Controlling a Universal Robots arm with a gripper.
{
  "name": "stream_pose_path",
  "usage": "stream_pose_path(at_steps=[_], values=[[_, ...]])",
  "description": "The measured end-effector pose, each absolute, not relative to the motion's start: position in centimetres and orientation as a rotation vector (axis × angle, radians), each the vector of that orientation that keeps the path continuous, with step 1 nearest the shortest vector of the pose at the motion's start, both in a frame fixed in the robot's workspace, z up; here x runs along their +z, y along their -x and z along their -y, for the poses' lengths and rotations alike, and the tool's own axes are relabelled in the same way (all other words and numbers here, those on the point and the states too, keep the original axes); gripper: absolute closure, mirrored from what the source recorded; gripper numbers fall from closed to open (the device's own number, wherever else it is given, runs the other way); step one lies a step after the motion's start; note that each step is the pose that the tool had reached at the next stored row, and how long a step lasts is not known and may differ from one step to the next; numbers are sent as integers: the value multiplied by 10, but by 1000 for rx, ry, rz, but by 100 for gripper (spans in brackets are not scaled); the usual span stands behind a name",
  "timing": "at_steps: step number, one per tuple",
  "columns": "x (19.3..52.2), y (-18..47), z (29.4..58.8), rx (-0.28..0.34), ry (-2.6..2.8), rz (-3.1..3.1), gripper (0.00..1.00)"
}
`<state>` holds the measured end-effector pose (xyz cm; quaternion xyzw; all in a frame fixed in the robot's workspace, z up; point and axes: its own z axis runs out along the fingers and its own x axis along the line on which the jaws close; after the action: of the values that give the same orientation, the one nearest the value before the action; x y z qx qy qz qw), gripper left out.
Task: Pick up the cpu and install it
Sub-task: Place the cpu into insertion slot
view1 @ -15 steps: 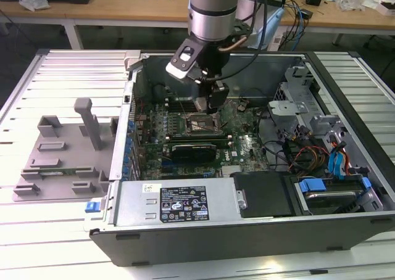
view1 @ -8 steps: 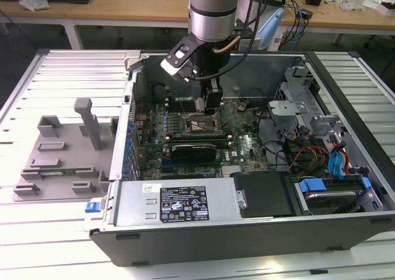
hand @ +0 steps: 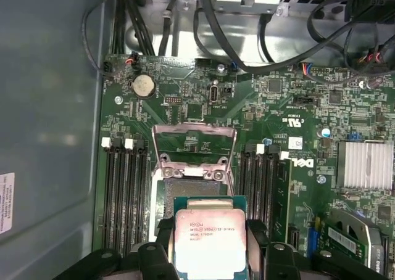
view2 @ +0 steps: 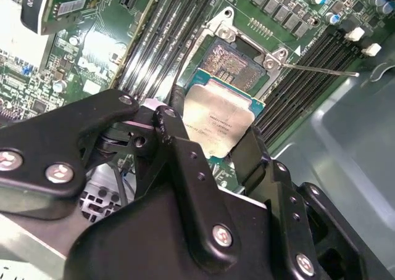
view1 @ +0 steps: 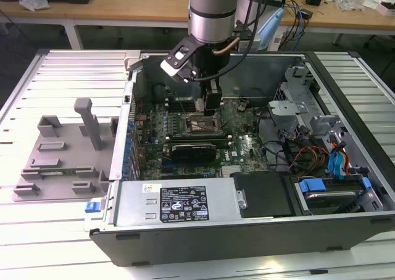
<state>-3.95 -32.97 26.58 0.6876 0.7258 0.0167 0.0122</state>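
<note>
My gripper (view1: 212,102) reaches down into the open computer case (view1: 345,224) and is shut on the cpu (view2: 219,121), a flat square chip with a pale silvery top and a green rim. Its two black fingers (view2: 174,116) press on opposite edges of the chip. In the first wrist view the cpu (hand: 208,240) hangs just above the bare socket (hand: 190,195), whose metal frame (hand: 194,145) stands swung open. A thin release lever (view2: 324,71) sticks out beside the socket (view2: 236,64). The chip sits a little off from the socket opening and is tilted in the second wrist view.
Dark memory slots (hand: 125,193) flank the socket on both sides. A silver heatsink (hand: 364,164) and cables (hand: 185,21) lie farther off on the board. Outside the case, at the exterior view's left, a grey plastic fixture (view1: 65,153) with an upright post stands on the slatted table.
</note>
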Motion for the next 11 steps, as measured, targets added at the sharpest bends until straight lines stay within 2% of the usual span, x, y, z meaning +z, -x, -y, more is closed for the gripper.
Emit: stream_pose_path(at_steps=[11], values=[[248, 41, 330, 56, -2144, -2263, 45]])
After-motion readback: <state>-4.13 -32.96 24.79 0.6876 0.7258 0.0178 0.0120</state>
